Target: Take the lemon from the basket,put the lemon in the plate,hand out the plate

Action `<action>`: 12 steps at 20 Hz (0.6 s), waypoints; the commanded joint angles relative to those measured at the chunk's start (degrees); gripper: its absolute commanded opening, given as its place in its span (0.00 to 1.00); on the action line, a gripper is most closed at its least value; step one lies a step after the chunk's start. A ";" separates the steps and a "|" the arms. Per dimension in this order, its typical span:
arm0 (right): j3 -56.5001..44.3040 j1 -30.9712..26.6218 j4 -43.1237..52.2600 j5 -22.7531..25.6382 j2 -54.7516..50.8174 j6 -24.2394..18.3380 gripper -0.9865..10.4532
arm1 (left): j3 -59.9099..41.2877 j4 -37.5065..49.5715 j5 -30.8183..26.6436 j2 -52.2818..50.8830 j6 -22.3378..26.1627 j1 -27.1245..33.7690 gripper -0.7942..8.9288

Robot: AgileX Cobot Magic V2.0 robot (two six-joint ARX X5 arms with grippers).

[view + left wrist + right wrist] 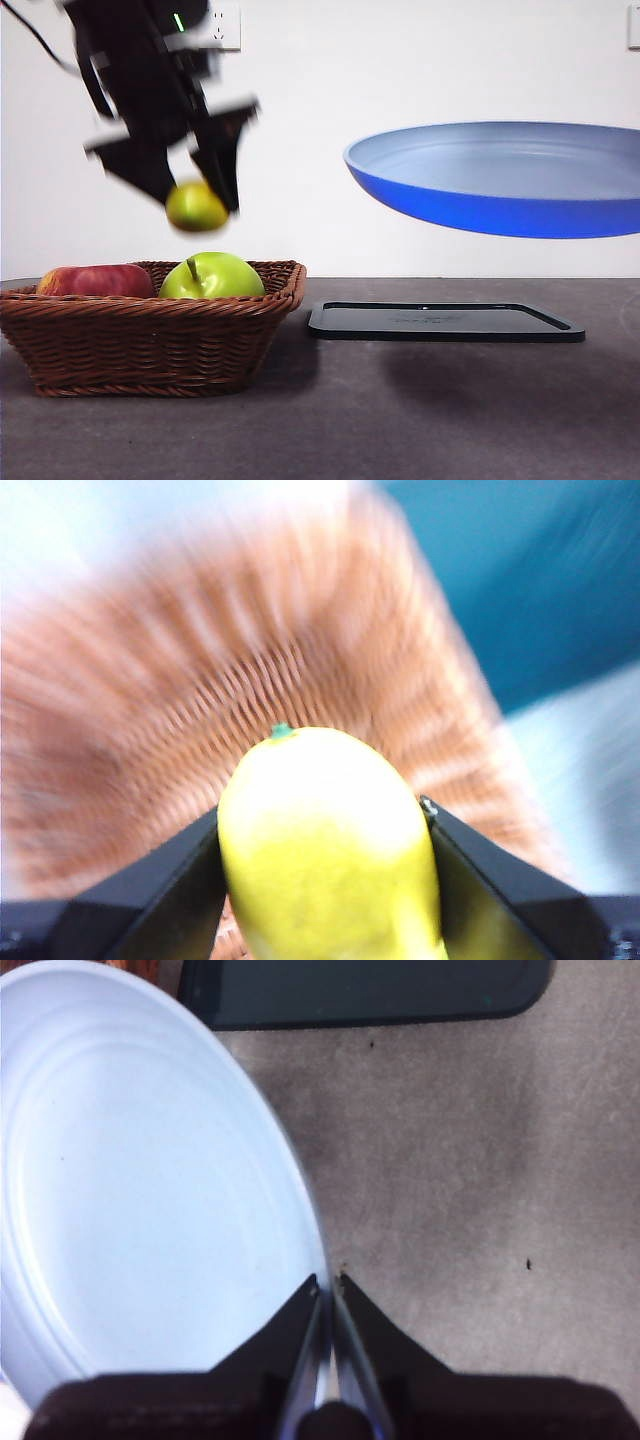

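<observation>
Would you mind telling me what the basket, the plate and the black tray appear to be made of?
The basket looks like brown woven wicker: visible strands and a braided rim. The plate seems smooth matte plastic or glazed ceramic; its even light-blue surface leaves that open. The black tray looks like matte plastic, flat with a raised lip.

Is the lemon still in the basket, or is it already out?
Out. The left gripper holds the lemon in the air above the basket, clear of its rim.

- The desk (400, 420) is dark grey and matte.
- The basket (150, 340) rests on its left part.
- A flat black tray (445, 322) lies just beside the basket.
</observation>
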 commanded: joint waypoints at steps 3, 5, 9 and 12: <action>0.63 0.79 1.57 -0.70 5.73 3.93 0.09 | 1.14 3.89 17.38 -13.07 0.37 -2.82 0.25; 0.63 2.93 2.54 -0.70 8.66 4.15 0.09 | 1.14 4.72 18.91 -14.49 0.24 -7.56 0.25; 0.63 8.37 5.66 -0.68 10.62 6.56 0.09 | 1.14 4.61 14.08 -11.74 0.50 -17.97 0.25; 0.63 10.91 6.56 -0.68 10.62 7.56 0.09 | 1.11 4.59 5.92 -8.41 1.05 -24.76 0.25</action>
